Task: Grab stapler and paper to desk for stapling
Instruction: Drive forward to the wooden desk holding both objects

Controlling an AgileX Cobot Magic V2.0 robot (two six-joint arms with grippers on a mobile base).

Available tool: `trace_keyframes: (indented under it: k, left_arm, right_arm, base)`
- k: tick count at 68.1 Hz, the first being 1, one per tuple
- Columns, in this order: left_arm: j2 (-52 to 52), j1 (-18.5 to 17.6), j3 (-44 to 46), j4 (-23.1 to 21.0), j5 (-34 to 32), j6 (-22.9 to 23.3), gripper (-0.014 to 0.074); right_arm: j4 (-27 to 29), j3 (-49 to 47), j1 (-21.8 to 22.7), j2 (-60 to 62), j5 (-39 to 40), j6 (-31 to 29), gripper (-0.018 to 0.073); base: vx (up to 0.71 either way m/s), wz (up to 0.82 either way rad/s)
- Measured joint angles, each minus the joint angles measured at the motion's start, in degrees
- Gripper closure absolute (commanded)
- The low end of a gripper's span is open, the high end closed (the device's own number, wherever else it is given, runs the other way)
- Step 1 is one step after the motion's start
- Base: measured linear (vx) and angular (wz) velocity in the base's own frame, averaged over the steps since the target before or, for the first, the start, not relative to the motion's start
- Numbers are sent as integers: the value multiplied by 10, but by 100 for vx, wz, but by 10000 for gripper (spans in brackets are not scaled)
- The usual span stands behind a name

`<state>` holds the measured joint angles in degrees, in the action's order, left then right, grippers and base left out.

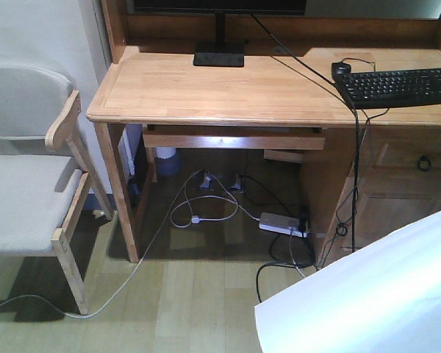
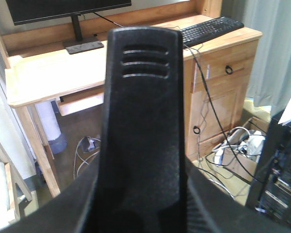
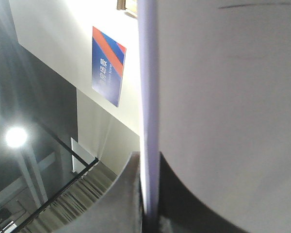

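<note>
The stapler (image 2: 143, 97) fills the middle of the left wrist view. It is a matte black moulded body seen end-on, with a rounded top and three short grooves cut across it near that top. It rises out of the left hand (image 2: 143, 194), whose dark flanks press against it on either side, so that hand is clamped around it. Behind the stapler lies the table (image 2: 53, 73), so the stapler is in the air and off the table.

In the right wrist view the paper (image 3: 223, 121) is seen almost edge-on. It is a blank white sheet, its thin edge running straight up the frame with a faint bluish tint. The foot of that edge sits pinched between the fingers (image 3: 121, 194) of the right hand (image 3: 149, 194), which is clenched on it.

From the front view the paper shows as a large, bright white corner. It hangs over the floor below the table's near right corner and touches nothing.

On the table, a black keyboard (image 1: 400, 86) lies at the right edge. A black mouse (image 1: 341, 70) sits just behind the keyboard's left end. A monitor foot (image 1: 219, 57) stands at the back edge. A grey-cushioned wooden chair (image 1: 29, 191) stands by the table's left edge.
</note>
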<state>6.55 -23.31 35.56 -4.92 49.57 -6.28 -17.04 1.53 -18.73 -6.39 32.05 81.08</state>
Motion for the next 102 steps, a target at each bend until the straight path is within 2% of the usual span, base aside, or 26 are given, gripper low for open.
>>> trace_keyframes:
  k: [102]
  left_arm:
    - [0,0,0,0,0,0,603]
  right_arm:
    - [0,0,0,0,0,-1,561]
  base:
    - [10,1]
